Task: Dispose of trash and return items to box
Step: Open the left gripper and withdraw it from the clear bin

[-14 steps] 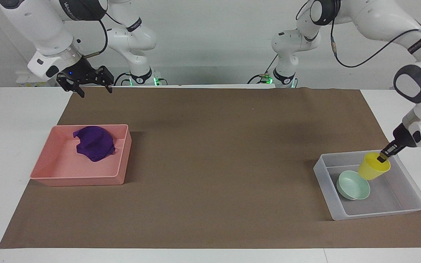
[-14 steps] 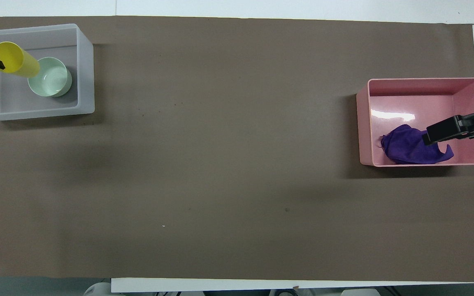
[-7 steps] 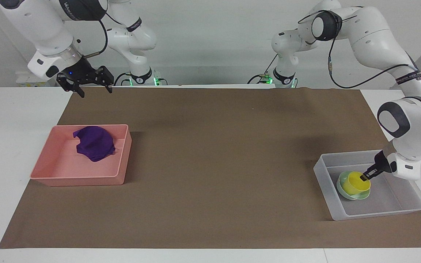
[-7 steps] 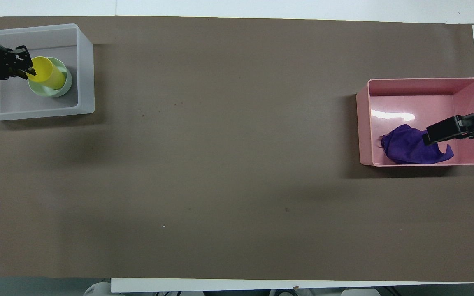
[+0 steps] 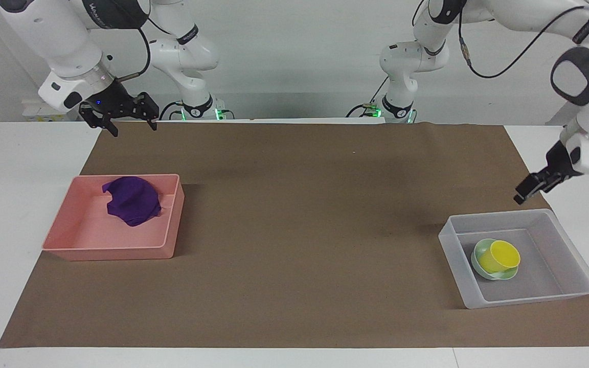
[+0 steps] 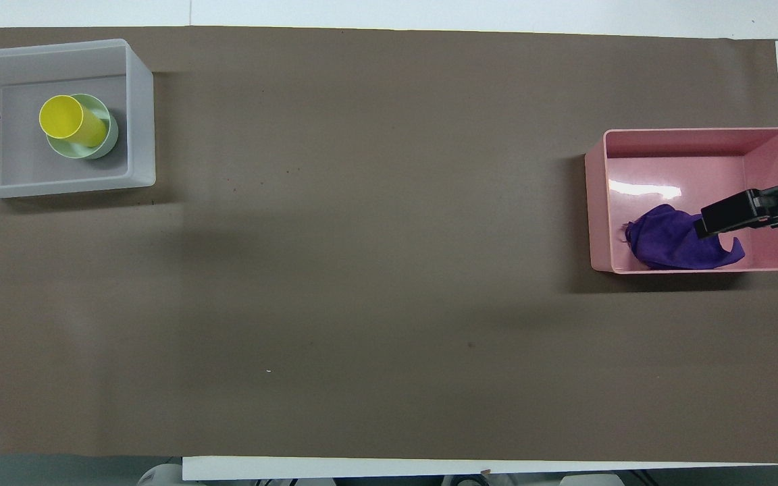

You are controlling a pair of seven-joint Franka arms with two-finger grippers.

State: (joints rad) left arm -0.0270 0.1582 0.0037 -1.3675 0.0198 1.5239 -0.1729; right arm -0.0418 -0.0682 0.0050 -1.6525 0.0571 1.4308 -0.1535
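Left gripper [image 5: 525, 191]: raised above the clear box [image 5: 454, 250], empty; finger gap cannot be told.
Yellow cup [image 5: 500, 255]: below it, in green bowl [image 5: 478, 264].
Right gripper [image 5: 127, 116]: fingers spread, over pink bin [image 5: 115, 251].
Purple rag [image 5: 133, 200]: inside that bin.

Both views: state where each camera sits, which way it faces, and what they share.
Facing view: high across the table, looking at the robots; both arms and bases show, right claw raised and open, left claw above the clear box.
Overhead view: above the robots' end, looking steeply down; only claw tips show.
Shared: purple rag in the pink bin; yellow cup in the green bowl.
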